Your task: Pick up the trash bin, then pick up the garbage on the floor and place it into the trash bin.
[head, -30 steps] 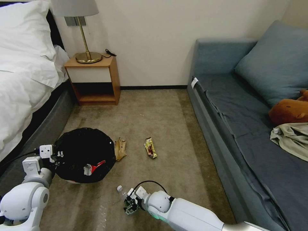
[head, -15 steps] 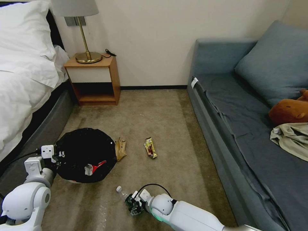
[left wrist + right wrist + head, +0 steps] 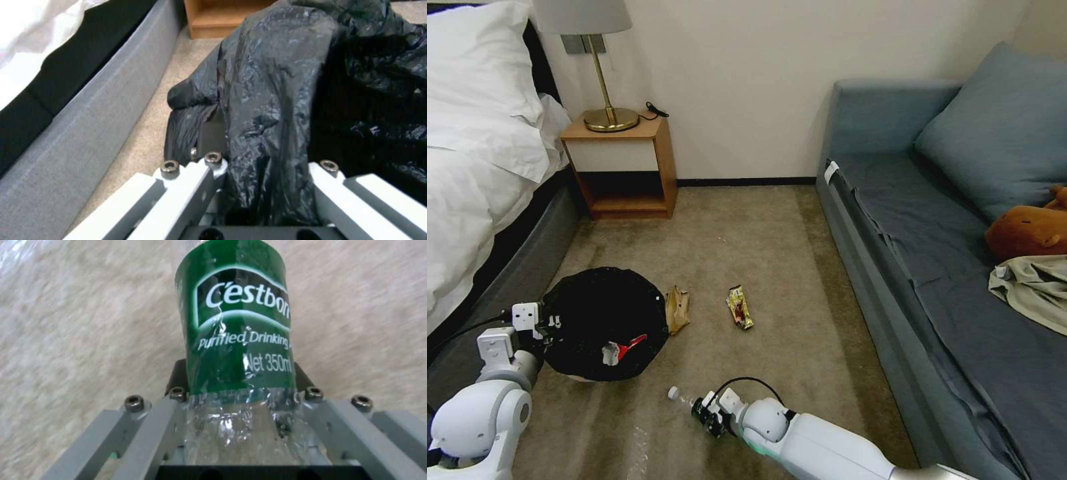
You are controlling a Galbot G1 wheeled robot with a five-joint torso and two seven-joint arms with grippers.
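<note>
Holding the trash bin in the left gripper, the right gripper clamps the bottle; the paper bag and wrapper lie on the carpet.

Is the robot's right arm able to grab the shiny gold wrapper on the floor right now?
Probably not yet. The right gripper is shut on the bottle, so its fingers are full. The gold wrapper lies in the open on the carpet, nothing blocking it.

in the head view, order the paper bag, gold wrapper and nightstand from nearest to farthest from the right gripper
From the right gripper, shut on the bottle:
1. Gold wrapper, on the carpet ahead.
2. Paper bag, beside the trash bin; close to the wrapper's distance.
3. Nightstand, by the wall.
</note>
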